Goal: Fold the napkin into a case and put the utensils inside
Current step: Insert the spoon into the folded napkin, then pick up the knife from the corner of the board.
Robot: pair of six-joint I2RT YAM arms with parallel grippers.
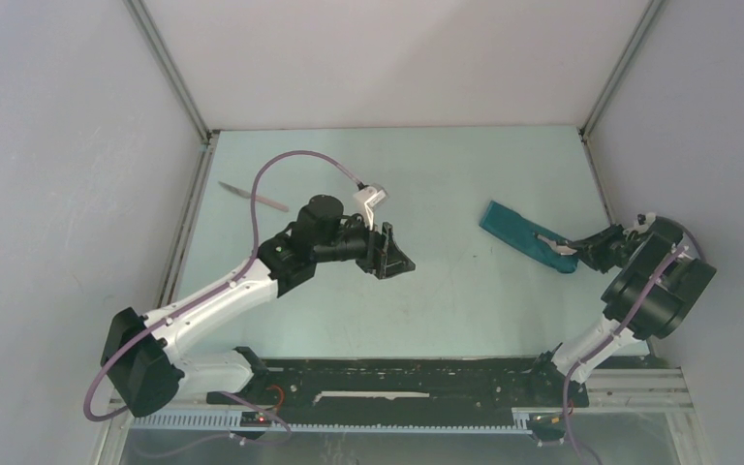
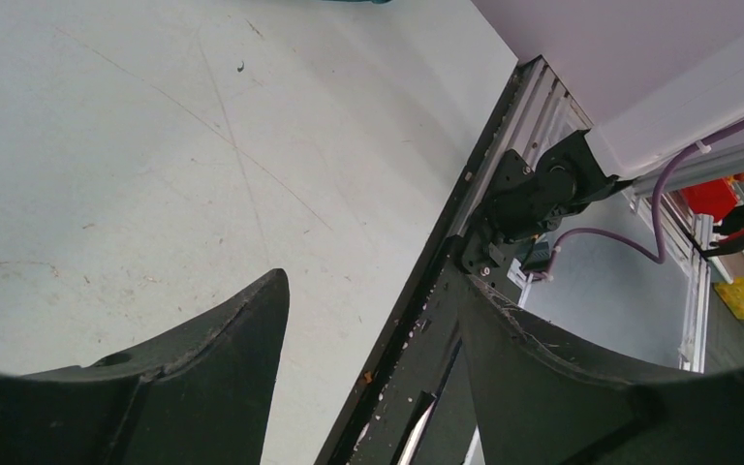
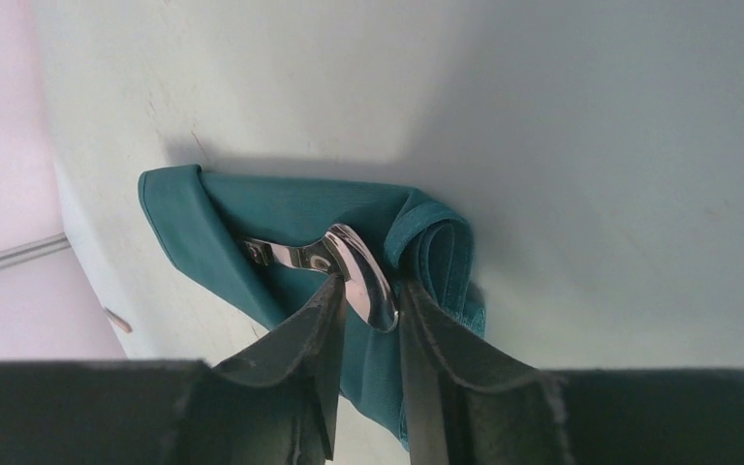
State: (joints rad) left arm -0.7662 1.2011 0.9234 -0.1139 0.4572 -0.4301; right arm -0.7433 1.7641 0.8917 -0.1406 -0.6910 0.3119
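Note:
The teal napkin is folded into a narrow case (image 1: 515,230) lying slanted at the right of the table; it also shows in the right wrist view (image 3: 242,213). My right gripper (image 1: 572,251) is opening around the bowl of the shiny spoon (image 3: 360,271), whose handle lies in the case's open near end. The spoon shows as a pale glint from above (image 1: 554,244). The slim knife (image 1: 253,197) lies on the table at the far left. My left gripper (image 1: 397,258) is open and empty above the middle of the table, far from both; its jaws (image 2: 373,291) stand wide apart.
A black rail (image 1: 417,383) runs along the near edge, also in the left wrist view (image 2: 417,329). White walls and aluminium posts (image 1: 179,87) close in the table on three sides. The case lies near the right wall.

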